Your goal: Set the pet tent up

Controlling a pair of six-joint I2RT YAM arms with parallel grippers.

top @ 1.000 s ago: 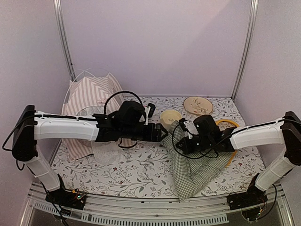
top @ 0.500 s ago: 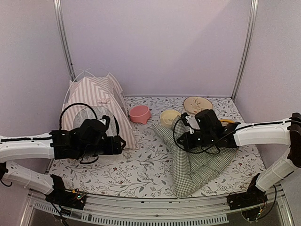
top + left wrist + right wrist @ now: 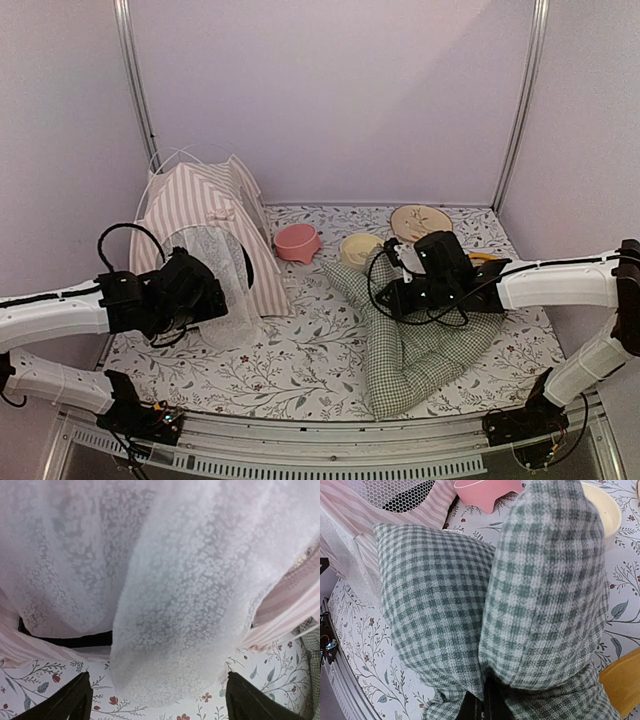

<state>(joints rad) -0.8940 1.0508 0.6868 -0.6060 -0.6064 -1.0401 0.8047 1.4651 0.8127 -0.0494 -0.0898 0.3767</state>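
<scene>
The pink-and-white striped fabric pet tent (image 3: 205, 205) stands upright at the rear left of the floral-printed table (image 3: 300, 370), close to the left wall; thin white poles (image 3: 180, 153) arc above its peak; its white sheer door flap (image 3: 175, 605) hangs down over the dark doorway, and its lower end reaches the table. The left gripper (image 3: 160, 702) sits low in front of that doorway; its two dark fingertips (image 3: 75, 700) stand wide apart with the flap's end seen between them, and whether either finger touches the flap cannot be told.

The right gripper (image 3: 482, 705) is at the middle right of the table, its jaws pinched together on a gathered fold of the green-and-white checked fabric cushion (image 3: 420, 350); the cushion bulges upward from the pinch and trails toward the near edge. A small pink bowl (image 3: 297, 242) lies just right of the tent; a cream round bowl (image 3: 360, 248) sits beside the cushion's far end; a round tan plate with a leaf pattern (image 3: 420, 222) lies at the back.
</scene>
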